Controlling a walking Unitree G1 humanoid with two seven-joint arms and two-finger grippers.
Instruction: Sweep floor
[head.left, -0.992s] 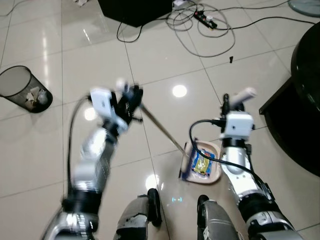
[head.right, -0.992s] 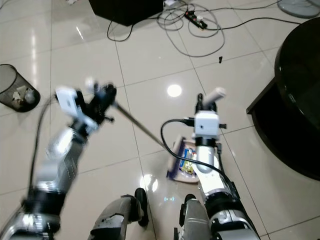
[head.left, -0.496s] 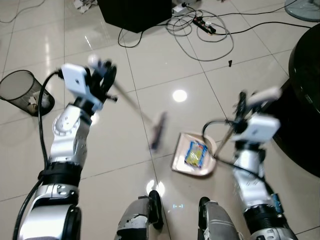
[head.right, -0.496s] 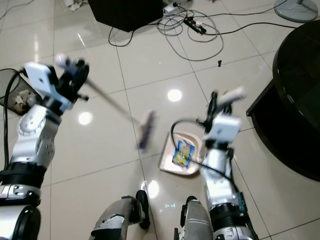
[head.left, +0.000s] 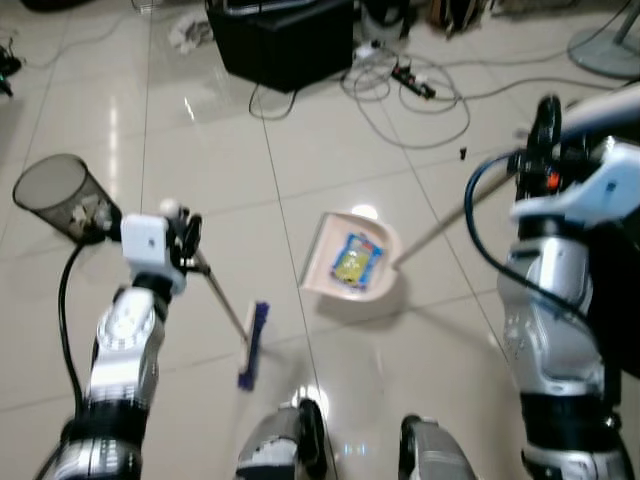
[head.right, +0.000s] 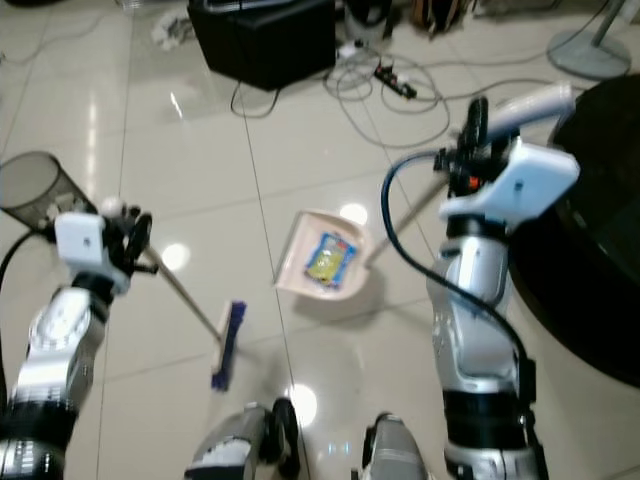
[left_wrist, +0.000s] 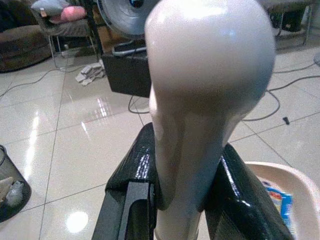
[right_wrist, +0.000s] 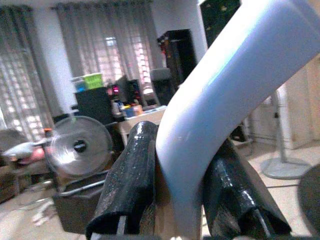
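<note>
My left gripper (head.left: 183, 236) is shut on the pale handle of a broom (head.left: 222, 305). Its blue brush head (head.left: 253, 345) rests low near my feet. In the left wrist view the rounded handle top (left_wrist: 210, 75) sits between the black fingers (left_wrist: 135, 175). My right gripper (head.left: 545, 125) is shut on the long handle of a beige dustpan (head.left: 350, 260). The pan hangs lifted over the tiles with a yellow and blue wrapper (head.left: 353, 262) lying in it. The white dustpan handle (right_wrist: 225, 95) runs between the fingers in the right wrist view.
A black mesh waste bin (head.left: 62, 195) with crumpled paper stands at the far left. A black box (head.left: 285, 40) and tangled cables with a power strip (head.left: 410, 80) lie ahead. A dark round table (head.right: 590, 230) is close on the right. A fan base (head.left: 605, 55) stands far right.
The right arm has raised the dustpan off the floor and swung it left and forward. The left arm has moved, and the brush head now lies near my feet.
</note>
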